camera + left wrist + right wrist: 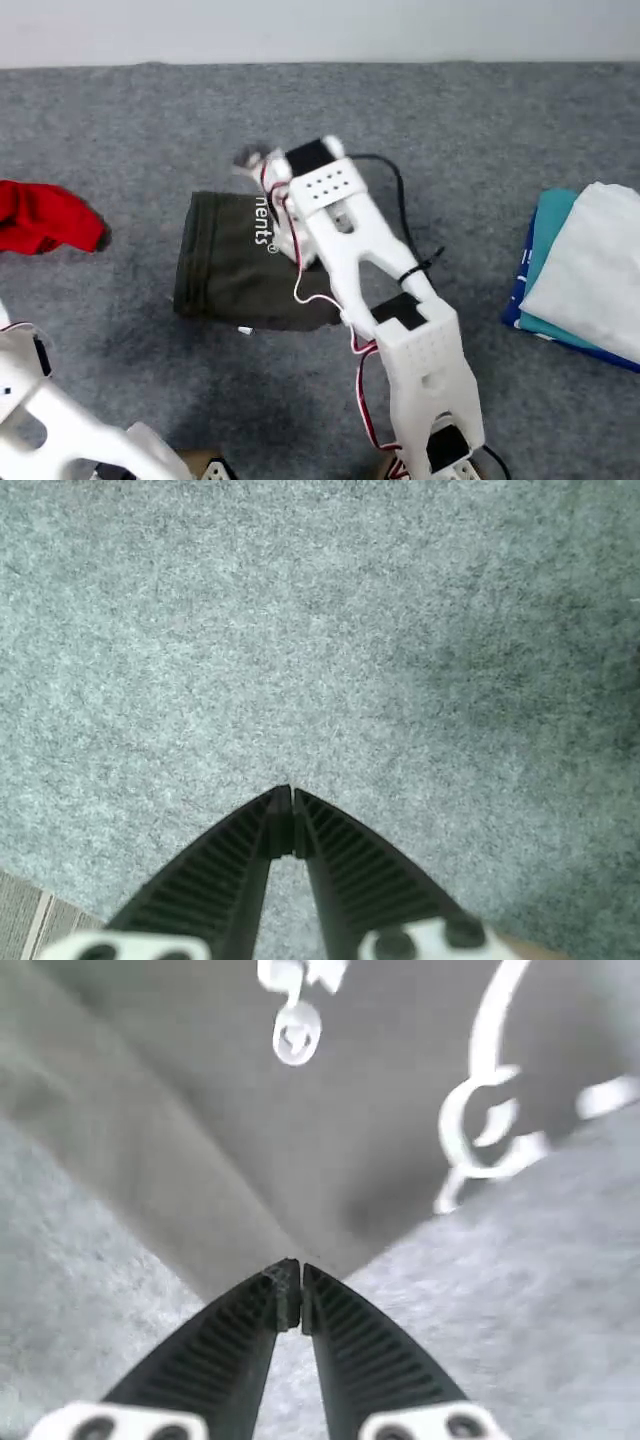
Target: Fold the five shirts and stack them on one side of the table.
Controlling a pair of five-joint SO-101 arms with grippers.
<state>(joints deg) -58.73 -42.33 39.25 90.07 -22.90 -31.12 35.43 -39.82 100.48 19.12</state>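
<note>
Olive shirt (235, 265) lies mid-table, roughly folded into a rectangle, white print up, edges a bit uneven. Red shirt (45, 218) is bunched at the left edge, not folded. Stack (590, 270) of three folded ones, white over teal over blue, sits at the right edge, well apart from the olive one.

My right gripper (291, 1295) is at the olive shirt's edge, fingers pressed together, tips right where cloth meets the grey table (480, 130). No fabric is caught between them. Left gripper (291, 820) hangs over bare table at the near left, fingers pressed together, holding nothing.

Risks as I judge them:
- If the shut tips drag on the hem, the fold opens or the shirt skids.
- A one-layer pinch for the carry to the stack would let it unfurl.
- Landing it off-centre could tip the stack.
</note>
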